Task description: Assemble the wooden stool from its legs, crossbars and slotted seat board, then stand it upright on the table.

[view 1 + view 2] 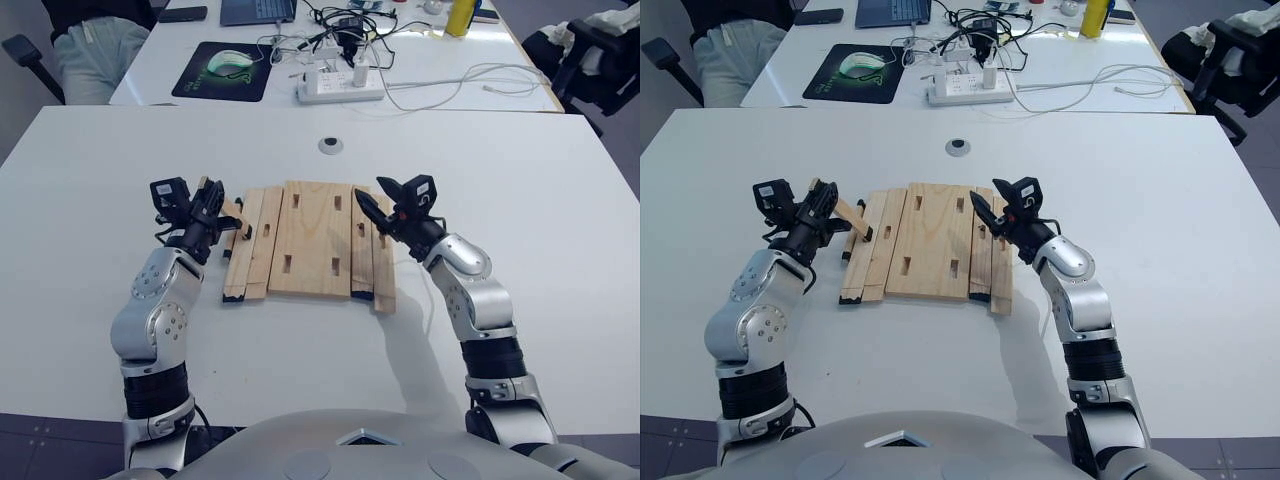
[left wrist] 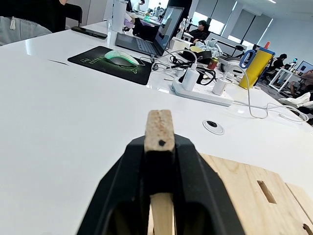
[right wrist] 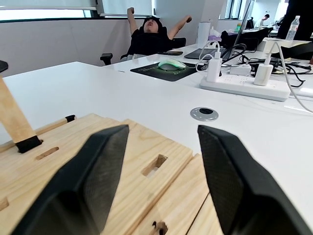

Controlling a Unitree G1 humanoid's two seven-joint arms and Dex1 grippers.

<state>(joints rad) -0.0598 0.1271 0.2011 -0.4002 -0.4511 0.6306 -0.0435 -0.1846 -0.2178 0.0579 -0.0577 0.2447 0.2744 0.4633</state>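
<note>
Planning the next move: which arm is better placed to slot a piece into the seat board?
Left. The left gripper is shut on a wooden piece beside the seat board. The right gripper is open and empty over its right side.

Slotted seat board (image 1: 315, 240) flat, legs (image 1: 250, 245) along both sides, 1 crossbar (image 1: 847, 213) tilted in left tool (image 1: 213, 203).

The slotted seat board (image 1: 312, 238) is pale, bare wood with darker slots. The legs (image 1: 246, 255) are the same pale wood, black at their near ends. The crossbar (image 1: 852, 215) is pale wood with a black tip. The left claw (image 1: 213, 205) and right claw (image 1: 369, 190) are black. The surface (image 1: 540, 200) is white, and its cable grommet (image 1: 330, 146) is grey.
</note>
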